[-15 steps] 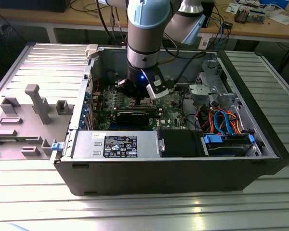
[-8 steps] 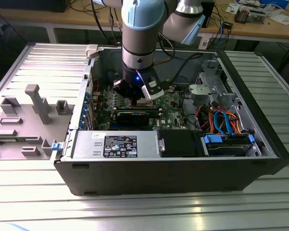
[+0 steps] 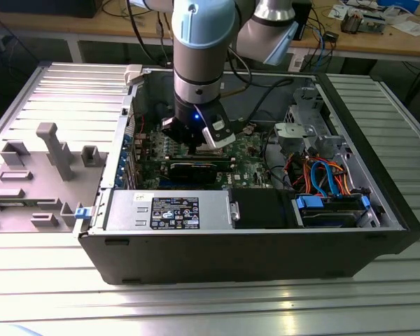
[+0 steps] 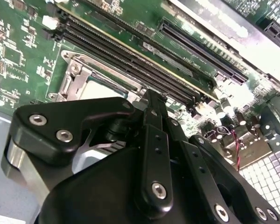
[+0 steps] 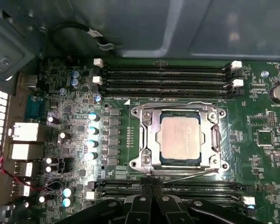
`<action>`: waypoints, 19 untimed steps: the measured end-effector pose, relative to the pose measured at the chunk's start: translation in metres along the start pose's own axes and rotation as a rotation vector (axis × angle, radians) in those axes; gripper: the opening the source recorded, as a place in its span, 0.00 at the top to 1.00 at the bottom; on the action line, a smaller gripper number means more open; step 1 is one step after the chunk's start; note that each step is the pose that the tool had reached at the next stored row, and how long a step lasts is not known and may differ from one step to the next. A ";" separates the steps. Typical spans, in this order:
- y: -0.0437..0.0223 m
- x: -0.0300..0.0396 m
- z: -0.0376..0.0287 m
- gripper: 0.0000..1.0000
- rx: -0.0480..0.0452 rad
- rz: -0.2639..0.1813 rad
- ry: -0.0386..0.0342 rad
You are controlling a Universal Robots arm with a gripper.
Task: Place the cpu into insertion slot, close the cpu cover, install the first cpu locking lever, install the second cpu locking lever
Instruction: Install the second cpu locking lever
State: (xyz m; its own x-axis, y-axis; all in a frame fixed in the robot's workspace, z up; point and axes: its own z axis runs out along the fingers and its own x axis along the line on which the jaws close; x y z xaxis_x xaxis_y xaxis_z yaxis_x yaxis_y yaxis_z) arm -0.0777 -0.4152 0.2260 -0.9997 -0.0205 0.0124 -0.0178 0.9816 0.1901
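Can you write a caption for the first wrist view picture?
The cpu sits in its socket under the closed cpu cover, gripper nearby.

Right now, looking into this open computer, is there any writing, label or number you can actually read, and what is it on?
Nothing can be quoted; all the print is too small or blurred.
Black label on the power supply: too small to read.
White sticker beside it: too small to read.
White lettering on the motherboard: too blurred to read.
cpu, metal top: no marking can be made out.

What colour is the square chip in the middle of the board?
Dull silver-grey. The chip shows best in the first wrist view.
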 end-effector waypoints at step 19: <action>-0.0134 0.0090 0.0138 0.89 -0.0680 -0.001 -0.0011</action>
State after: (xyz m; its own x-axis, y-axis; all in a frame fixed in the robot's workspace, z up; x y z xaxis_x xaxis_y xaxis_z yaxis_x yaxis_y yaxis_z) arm -0.0867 -0.4259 0.2101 -0.9997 -0.0214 0.0111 -0.0179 0.9664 0.2564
